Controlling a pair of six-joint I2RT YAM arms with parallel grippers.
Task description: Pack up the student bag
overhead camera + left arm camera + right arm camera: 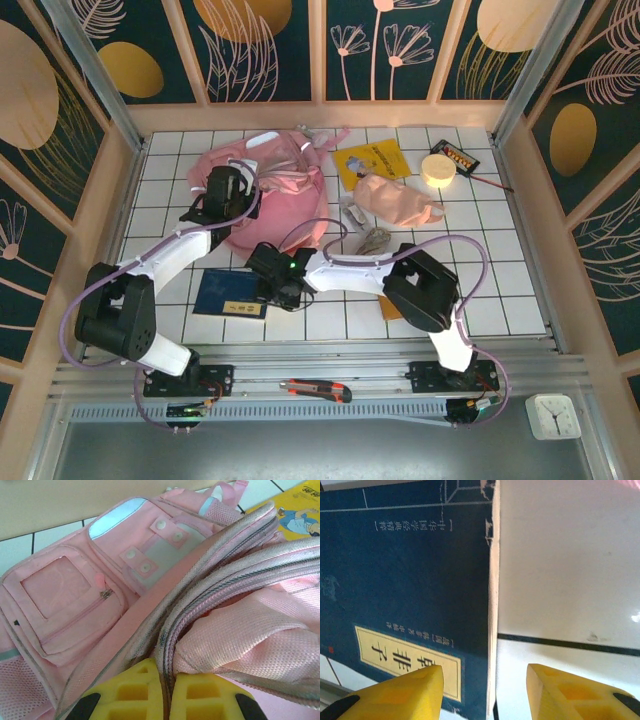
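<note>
The white tiled table (500, 270) stands inside patterned walls. Near its front edge the right gripper (485, 672) hangs half open across the right edge of a dark blue book (410, 580), with one finger above the cover and the other above bare tile. Farther back, the left gripper (166, 672) is closed on the zip rim of the student bag (75, 595), which lies near the back wall.

Blue book (225, 293) edge under right claw (274, 292)
</note>
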